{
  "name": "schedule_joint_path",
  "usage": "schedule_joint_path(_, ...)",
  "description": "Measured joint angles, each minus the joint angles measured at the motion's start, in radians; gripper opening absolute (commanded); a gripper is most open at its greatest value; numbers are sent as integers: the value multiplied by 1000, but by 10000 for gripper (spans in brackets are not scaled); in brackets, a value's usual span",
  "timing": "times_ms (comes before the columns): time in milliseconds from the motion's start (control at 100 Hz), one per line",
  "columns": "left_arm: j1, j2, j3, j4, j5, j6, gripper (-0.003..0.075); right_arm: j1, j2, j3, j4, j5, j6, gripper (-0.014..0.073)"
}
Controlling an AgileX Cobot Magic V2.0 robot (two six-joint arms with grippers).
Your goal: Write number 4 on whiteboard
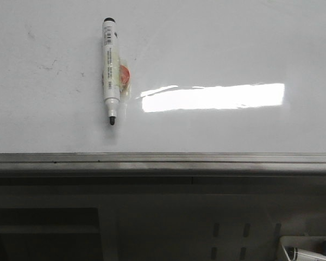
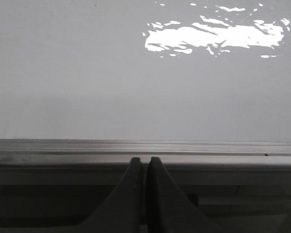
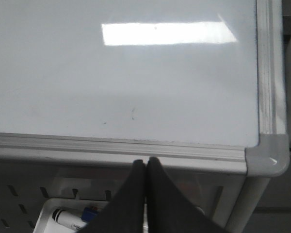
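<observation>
Both pincers sat nearest, the left pincer (image 2: 145,167) and the right pincer (image 3: 146,167) each with fingers pressed together, holding nothing, just short of the grey edge rail (image 1: 163,162). Beyond it lay the whiteboard (image 1: 233,49), seemingly unmarked except for faint smudges. Farther on it rested a black-tipped marker (image 1: 109,68), uncapped, beside a glare patch (image 1: 212,97).

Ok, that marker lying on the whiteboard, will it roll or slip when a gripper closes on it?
The marker is a round, slim barrel on the glossy whiteboard, so a nudge would probably slide it. The red piece beside it may limit rolling. It looks rigid and probably light.
</observation>
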Motion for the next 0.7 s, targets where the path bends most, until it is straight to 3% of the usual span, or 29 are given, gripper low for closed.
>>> schedule_joint_path(700, 0, 0, 0, 0, 0, 0, -20, 0, 0, 0, -20, 0, 0, -54)
